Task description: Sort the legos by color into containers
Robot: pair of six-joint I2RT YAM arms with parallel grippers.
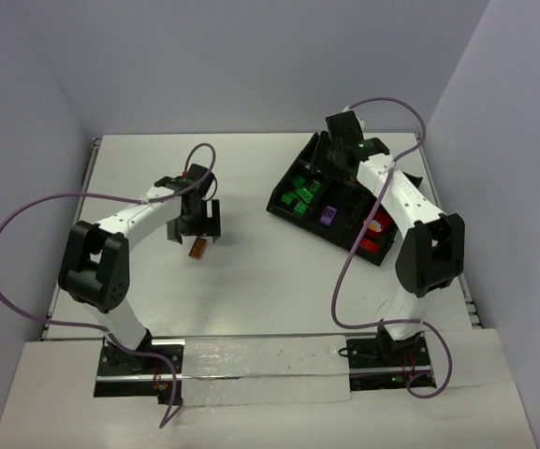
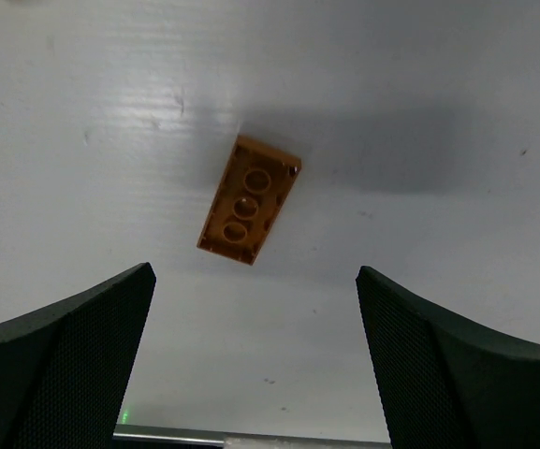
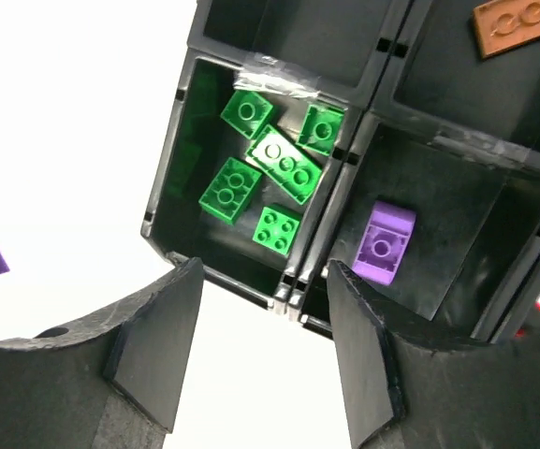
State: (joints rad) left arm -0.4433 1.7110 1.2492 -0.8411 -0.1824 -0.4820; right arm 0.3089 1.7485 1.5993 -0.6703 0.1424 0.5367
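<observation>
Orange rectangular lego [image 2: 248, 200], lying flat

Your orange brick [image 2: 249, 200] lies loose outside the tray [image 3: 340, 187]; five green bricks [image 3: 230, 190] share one bin, purple brick [image 3: 386, 243] next door.

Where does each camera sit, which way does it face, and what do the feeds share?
Top external: above and behind the bases, looking down on the table; both arms show, left gripper mid-table, right gripper over the tray.
Left wrist: looks down between its fingers at the orange brick on the table.
Right wrist: looks down between its fingers into the tray: green bricks, purple brick next door.
Shared: top and left wrist, the orange brick; top and right wrist, the green and purple bricks.
</observation>
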